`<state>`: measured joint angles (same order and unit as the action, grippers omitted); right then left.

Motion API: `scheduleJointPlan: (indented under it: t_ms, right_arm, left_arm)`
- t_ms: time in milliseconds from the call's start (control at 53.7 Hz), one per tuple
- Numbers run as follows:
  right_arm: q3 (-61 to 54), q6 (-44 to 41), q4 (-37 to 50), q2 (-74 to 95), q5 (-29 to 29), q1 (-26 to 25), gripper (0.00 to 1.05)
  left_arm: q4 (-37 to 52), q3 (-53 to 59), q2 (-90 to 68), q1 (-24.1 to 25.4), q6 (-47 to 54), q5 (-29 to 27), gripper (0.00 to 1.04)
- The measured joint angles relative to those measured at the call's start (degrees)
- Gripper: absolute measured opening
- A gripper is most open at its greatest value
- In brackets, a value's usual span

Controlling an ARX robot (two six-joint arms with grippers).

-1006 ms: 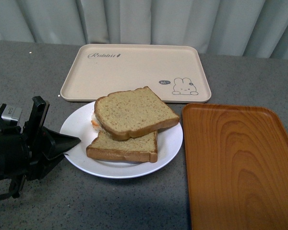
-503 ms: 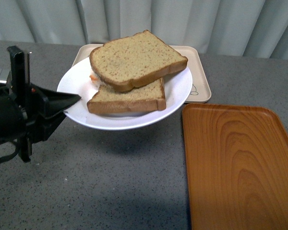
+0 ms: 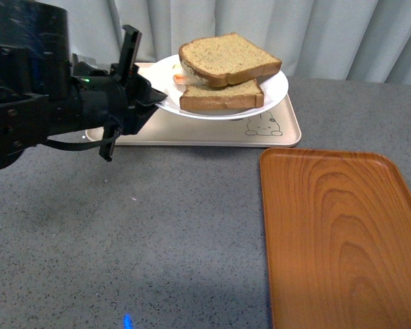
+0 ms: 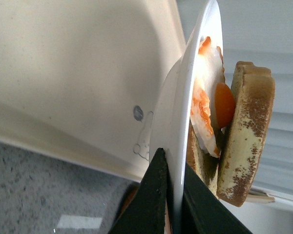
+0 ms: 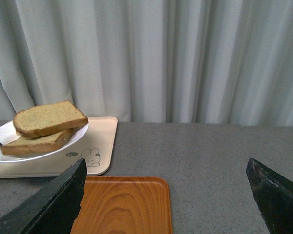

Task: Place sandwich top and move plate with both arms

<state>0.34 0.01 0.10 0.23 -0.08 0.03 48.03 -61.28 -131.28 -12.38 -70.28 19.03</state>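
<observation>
My left gripper (image 3: 152, 96) is shut on the left rim of the white plate (image 3: 277, 88) and holds it in the air above the beige tray (image 3: 192, 127). On the plate the sandwich top (image 3: 227, 58) lies skewed over the lower slice (image 3: 222, 98), with egg between them. In the left wrist view the jaws pinch the plate's rim (image 4: 178, 122) edge-on, beside the fried egg (image 4: 210, 105) and the sandwich top (image 4: 246, 131). My right gripper (image 5: 166, 192) is open and empty, above the table near the orange tray (image 5: 122, 204). The plate (image 5: 0, 153) and sandwich top (image 5: 49, 117) show far off in the right wrist view.
The orange wood-grain tray (image 3: 339, 236) lies at the right front. The beige rabbit-marked tray sits at the back, under the plate. Grey curtains hang behind the grey table (image 3: 137, 233).
My left gripper has lifted the plate with the sandwich off the table and carried it up, back and to the right, over the beige tray.
</observation>
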Motion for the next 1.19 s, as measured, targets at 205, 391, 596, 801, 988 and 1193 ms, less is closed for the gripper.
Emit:
scheduleJointPlan:
  t_ms: [205,391,596,801,988,1193]
  right_arm:
    - [0.0,0.0,0.0,0.0,0.0,0.0,0.96]
    - [0.0,0.0,0.0,0.0,0.0,0.0,0.96]
    - [0.0,0.0,0.0,0.0,0.0,0.0,0.96]
    - [0.0,0.0,0.0,0.0,0.0,0.0,0.96]
    - [0.0,0.0,0.0,0.0,0.0,0.0,0.96]
    - [0.0,0.0,0.0,0.0,0.0,0.0,0.96]
  left_arm:
    - [-5.9,-10.6,-8.0,-0.5,0.4,-1.7,0.04]
    - [-9.1,-16.6,-11.2,-0.4,0.8,-3.2,0.04]
    - [-13.5,-12.1,-7.1,0.7,4.5,-5.6,0.42]
    - [-19.1,2.6,10.1,3.7,14.1,-11.5,0.81]
    - [1.2,28.3,28.9,6.3,39.4,-23.8,0.85]
    - [26.1,45.4,41.4,8.0,66.1,-23.2,0.42]
